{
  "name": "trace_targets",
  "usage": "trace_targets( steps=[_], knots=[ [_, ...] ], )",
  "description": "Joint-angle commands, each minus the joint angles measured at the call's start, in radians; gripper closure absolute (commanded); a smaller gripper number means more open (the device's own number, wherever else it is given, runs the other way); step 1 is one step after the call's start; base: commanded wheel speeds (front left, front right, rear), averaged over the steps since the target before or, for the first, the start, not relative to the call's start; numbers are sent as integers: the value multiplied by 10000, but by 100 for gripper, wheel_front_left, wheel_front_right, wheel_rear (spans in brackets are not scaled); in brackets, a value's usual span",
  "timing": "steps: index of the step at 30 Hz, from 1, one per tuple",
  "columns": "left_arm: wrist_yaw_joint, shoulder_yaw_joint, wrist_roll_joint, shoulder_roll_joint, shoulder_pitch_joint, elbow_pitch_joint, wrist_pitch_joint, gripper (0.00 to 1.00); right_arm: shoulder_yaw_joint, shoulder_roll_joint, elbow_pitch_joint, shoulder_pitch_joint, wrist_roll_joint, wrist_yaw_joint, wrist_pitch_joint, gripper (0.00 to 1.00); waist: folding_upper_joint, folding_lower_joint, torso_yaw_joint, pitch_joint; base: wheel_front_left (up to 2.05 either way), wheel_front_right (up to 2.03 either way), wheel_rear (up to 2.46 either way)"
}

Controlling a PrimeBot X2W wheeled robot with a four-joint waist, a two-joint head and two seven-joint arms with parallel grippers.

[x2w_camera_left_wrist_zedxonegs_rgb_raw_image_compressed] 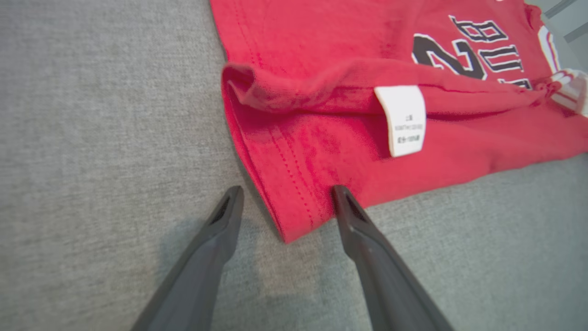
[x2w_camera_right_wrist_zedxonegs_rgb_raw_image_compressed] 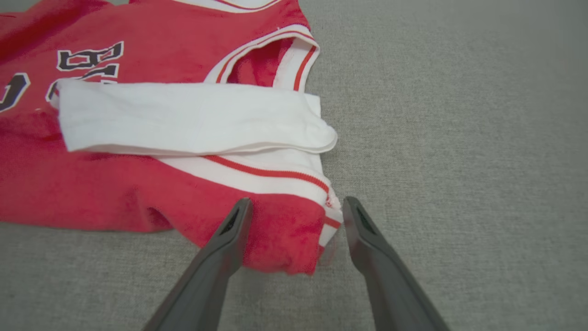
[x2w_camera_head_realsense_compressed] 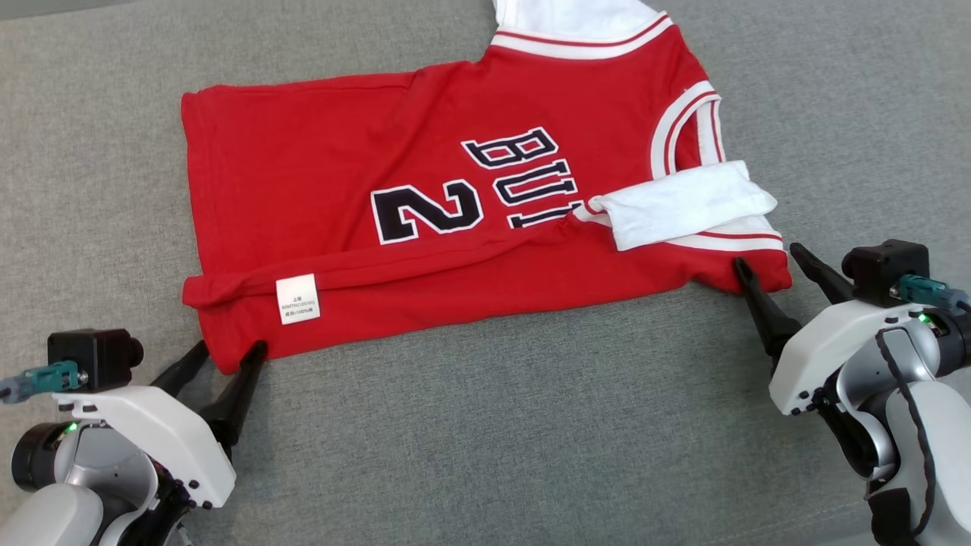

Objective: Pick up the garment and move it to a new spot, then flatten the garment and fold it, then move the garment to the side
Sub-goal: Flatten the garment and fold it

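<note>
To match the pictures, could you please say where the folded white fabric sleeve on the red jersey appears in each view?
Head view: folded white sleeve, right of centre.
Left wrist view: sleeve, far right edge, blurred.
Right wrist view: sleeve, left of centre.
Shared landmark: black block lettering beside it.

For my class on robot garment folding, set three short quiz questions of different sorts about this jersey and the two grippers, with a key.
1. True or false: the left gripper is shut on the red jersey.
2. What lies folded across the jersey close to the right gripper? A) a white sleeve B) a black hood C) a blue pocket
3. Fill in: the printed number on the jersey's front is ____.

Key: 1 false, its fingers stand apart with a jersey corner between them; 2 A; 3 the figure 2.
</note>
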Motion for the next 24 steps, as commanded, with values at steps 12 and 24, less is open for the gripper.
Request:
trace_targets(
  steps=[12, 24],
  knots=[
    [-363, -309, -175, 30, -182, 750, 375, 100, -143, 309, -32, 311, -141, 3, 1110, 0, 0, 0, 208, 461, 0, 0, 0],
    [-1246, -175, -873, 427, 61, 144, 705, 100, -222, -576, -512, 137, 1161, -2, 1892, 100, 0, 0, 200, -432, 0, 0, 0]
  ],
)
